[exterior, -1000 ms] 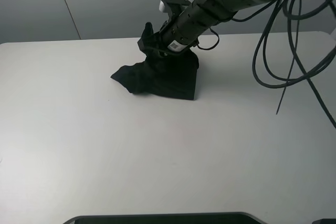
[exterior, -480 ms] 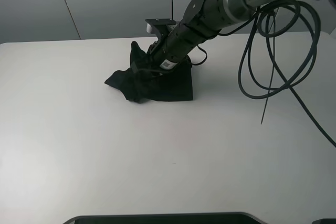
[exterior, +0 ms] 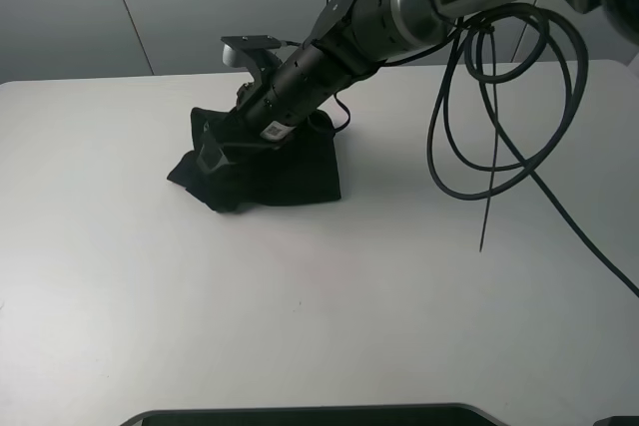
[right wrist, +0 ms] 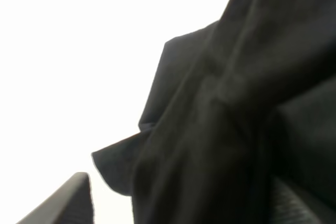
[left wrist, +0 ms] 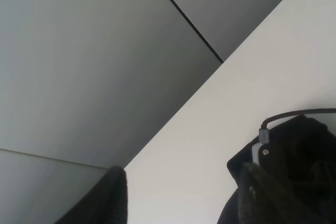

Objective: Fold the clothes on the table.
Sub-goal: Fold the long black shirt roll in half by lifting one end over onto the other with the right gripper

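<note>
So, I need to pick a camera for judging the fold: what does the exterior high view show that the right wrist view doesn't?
Only the exterior high view shows the whole crumpled black T-shirt as one heap, the black right arm reaching across onto it, the looping black cables and the grey wall panels. Only the right wrist view shows the cloth's folds close up, lying between the grey fingers of the right gripper. Both show black fabric on the plain white table.

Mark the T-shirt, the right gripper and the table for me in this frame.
T-shirt [exterior: 300, 175]: exterior high view, on the bunched cloth below the arm.
right gripper [exterior: 208, 151]: exterior high view, at its tips in the cloth.
table [exterior: 419, 306]: exterior high view, bare white top.
</note>
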You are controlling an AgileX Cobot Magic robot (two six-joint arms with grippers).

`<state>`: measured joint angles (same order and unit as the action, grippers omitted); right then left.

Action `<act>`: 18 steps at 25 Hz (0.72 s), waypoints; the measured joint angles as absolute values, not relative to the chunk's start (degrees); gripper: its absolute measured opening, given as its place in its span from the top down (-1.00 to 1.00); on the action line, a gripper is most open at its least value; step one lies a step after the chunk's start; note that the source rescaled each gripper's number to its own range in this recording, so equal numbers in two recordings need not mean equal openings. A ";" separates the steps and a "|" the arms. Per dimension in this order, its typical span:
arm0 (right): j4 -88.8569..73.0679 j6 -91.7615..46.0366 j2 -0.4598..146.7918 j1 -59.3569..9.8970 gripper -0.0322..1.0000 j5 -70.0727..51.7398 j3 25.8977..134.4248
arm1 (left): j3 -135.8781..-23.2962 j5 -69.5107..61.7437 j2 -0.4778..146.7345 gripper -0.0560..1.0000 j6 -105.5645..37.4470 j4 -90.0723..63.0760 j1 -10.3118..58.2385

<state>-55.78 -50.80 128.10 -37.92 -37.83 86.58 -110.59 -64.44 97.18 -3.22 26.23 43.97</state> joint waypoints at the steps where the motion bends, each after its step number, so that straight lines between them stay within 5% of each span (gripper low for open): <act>1: -55.20 -50.93 127.29 -37.92 -0.32 -38.53 86.68 | -110.59 -64.33 97.18 -0.40 -3.22 26.23 43.97; 6: -51.37 -51.01 122.92 -37.92 0.00 -43.65 86.81 | -110.59 -63.98 97.18 -0.40 -3.22 26.76 43.97; 18: -50.36 -51.27 119.60 -37.92 0.02 -46.47 86.92 | -110.59 -63.65 97.18 -0.40 -1.85 30.59 43.97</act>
<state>-50.36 -51.27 119.60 -37.92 -46.47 86.92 -110.59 -63.65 97.18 -1.85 30.59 43.97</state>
